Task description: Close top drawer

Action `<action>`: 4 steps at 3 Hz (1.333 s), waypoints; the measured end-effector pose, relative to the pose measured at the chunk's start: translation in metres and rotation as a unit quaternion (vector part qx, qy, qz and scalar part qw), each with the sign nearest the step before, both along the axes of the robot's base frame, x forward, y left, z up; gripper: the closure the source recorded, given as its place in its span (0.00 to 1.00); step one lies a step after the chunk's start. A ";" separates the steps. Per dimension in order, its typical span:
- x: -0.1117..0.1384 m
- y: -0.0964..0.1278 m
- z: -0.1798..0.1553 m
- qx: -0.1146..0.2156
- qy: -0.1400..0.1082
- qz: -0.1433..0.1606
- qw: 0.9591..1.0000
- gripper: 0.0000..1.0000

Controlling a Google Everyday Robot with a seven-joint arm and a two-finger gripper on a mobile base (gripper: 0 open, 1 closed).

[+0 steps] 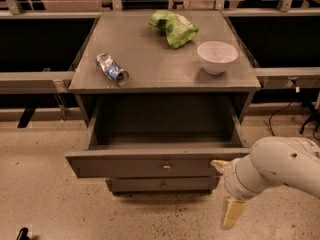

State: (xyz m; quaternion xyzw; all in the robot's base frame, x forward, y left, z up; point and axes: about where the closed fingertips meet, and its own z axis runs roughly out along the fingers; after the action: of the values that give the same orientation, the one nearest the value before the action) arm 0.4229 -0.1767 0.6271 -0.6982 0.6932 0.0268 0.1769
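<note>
**One drawer wide open, gripper at its right end**

One look gives us the top drawer [130, 167] pulled far out toward the near side of the grey cabinet [155, 59]. Its long flat front faces us and its small brass knob [166, 166] sits dead centre. Inside, only bare grey boards show. Just beneath it sits a shorter drawer front [145, 185] with a similar knob, tucked in.

Over on the near right, the white arm [280, 166] reaches in, and the gripper [223, 194] is right at the drawer front's right end. Its jaws are spread wide: one pale finger [218, 164] lies against the end of the front panel, the other points down toward the floor.

On top of the cabinet, left side, lies a crushed can [112, 69] in silver and blue, its print too crumpled to read. At the far edge is a crinkled green bag [174, 27] with no legible lettering. Right of centre stands a white bowl [217, 57], upright and well apart from both. A dark cable [278, 113] trails on the speckled floor [45, 199] at far right, clear of the drawer.
</note>
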 end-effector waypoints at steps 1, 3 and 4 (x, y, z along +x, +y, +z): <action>0.000 0.000 0.000 0.000 0.000 0.000 1.000 0.00; 0.029 0.019 -0.009 0.018 0.006 0.058 0.998 0.41; 0.047 0.037 -0.049 0.026 0.010 0.085 0.996 0.65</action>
State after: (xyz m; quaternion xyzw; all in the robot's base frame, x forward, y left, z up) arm 0.4697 -0.1399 0.5779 -0.7492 0.6325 0.0662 0.1852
